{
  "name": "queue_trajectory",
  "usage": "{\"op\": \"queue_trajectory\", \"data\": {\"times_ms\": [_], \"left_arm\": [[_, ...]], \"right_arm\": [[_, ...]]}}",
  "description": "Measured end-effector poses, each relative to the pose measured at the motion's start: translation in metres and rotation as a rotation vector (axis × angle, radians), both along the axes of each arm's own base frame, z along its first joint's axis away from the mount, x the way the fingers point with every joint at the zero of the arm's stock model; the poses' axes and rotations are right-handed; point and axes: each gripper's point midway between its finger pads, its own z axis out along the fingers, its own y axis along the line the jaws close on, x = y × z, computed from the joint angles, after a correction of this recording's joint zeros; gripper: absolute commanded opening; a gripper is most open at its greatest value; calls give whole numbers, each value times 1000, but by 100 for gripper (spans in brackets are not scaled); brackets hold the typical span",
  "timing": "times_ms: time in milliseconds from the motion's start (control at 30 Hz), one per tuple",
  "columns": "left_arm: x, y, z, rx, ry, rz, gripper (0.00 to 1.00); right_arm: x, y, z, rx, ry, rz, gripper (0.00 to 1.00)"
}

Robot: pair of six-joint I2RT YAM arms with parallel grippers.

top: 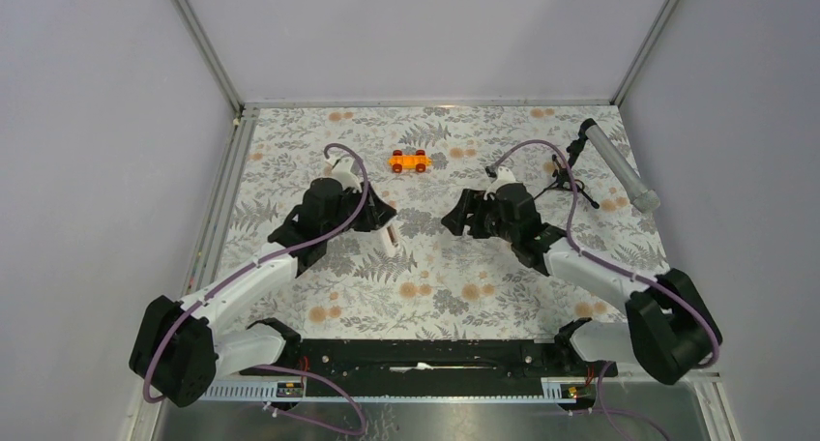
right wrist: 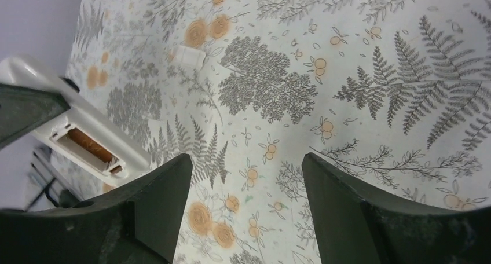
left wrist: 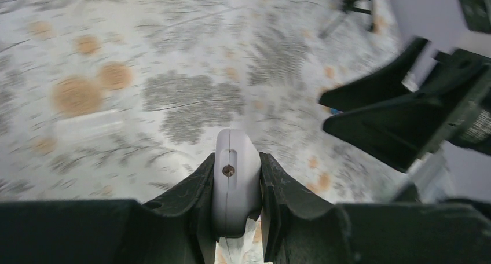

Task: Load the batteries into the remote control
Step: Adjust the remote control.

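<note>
My left gripper (top: pixel 384 221) is shut on the white remote control (top: pixel 391 239) and holds it above the floral cloth. In the left wrist view the remote's rounded end (left wrist: pixel 234 177) sits clamped between the two fingers. In the right wrist view the remote (right wrist: pixel 87 139) shows at the left with its battery bay open towards me. A brownish cylinder shape (right wrist: pixel 90 145) lies in the bay; I cannot tell whether it is one of the batteries. My right gripper (right wrist: pixel 246 160) is open and empty, just right of the remote, and also shows as right gripper (top: pixel 454 217) from above.
A small white flat piece (right wrist: pixel 191 54) lies on the cloth beyond the remote. An orange toy car (top: pixel 409 161) stands at the back middle. A grey tube on a black tripod (top: pixel 619 165) stands at the back right. Plain walls close off three sides.
</note>
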Motion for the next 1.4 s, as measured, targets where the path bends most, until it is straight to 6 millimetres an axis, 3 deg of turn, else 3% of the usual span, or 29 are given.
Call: {"op": "queue_trajectory", "data": {"times_ms": [100, 233, 400, 500, 667, 800, 900, 1000, 1100, 1167, 1400], "left_arm": [[-12, -24, 17, -83, -35, -157, 0], [-31, -50, 37, -186, -72, -345, 0], [-54, -69, 71, -316, -138, -531, 0], [-67, -75, 90, -376, -181, -622, 0], [-82, -77, 106, -420, -214, -708, 0], [-90, -78, 116, -453, -224, -751, 6], [-93, -78, 122, -480, -223, -762, 10], [-94, -78, 128, -501, -222, -758, 17], [-97, -76, 135, -518, -225, -752, 40], [-96, -75, 139, -524, -227, -740, 48], [-97, -73, 153, -571, -228, -703, 53]], "right_arm": [[-14, -1, 16, -43, -81, 121, 80], [-48, 16, 47, 20, -167, 365, 82], [-93, 37, 97, 217, -274, 619, 84], [-110, 41, 110, 289, -303, 703, 84], [-119, 47, 110, 332, -265, 764, 82], [-130, 59, 109, 367, -229, 821, 75], [-134, 70, 111, 398, -196, 849, 61], [-135, 79, 120, 454, -187, 848, 39], [-131, 83, 130, 497, -193, 817, 26], [-131, 84, 137, 520, -204, 813, 24], [-124, 86, 148, 562, -206, 759, 24]]}}
